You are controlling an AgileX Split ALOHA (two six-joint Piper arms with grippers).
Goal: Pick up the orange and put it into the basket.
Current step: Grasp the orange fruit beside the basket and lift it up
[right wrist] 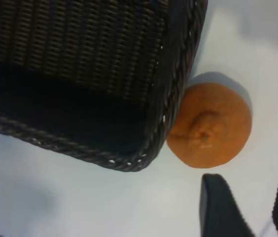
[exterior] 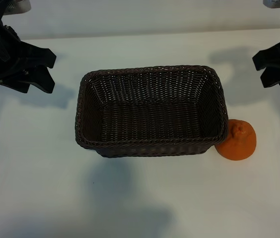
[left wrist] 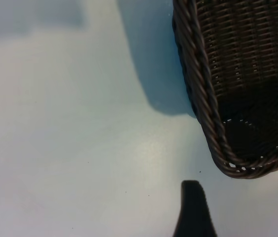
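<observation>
Tabletop (exterior: 40, 173), plain white and matte, fills the exterior view, with soft grey shadows across it and a pale wall strip along the far edge. No writing or label can be read anywhere. The basket (exterior: 152, 111) sits at the centre, dark woven wicker with a braided rim, holding nothing. The orange (exterior: 238, 140) lies on the table outside it, touching the basket's near right corner, its knob turned upward. The left gripper (exterior: 43, 72) hangs above the table off the basket's left end, its fingers spread apart. The right gripper (exterior: 265, 70) hangs at the right edge, beyond the orange, fingers parted.

Left wrist view: white table (left wrist: 70, 128), one corner of the basket (left wrist: 227, 98) with its shadow beside it, and a single dark fingertip (left wrist: 194, 212) above bare surface.

Right wrist view: the basket (right wrist: 80, 74) corner is pressed against the orange (right wrist: 210, 126). Two dark fingers (right wrist: 223, 210) stand apart just short of the fruit, gripping nothing.
</observation>
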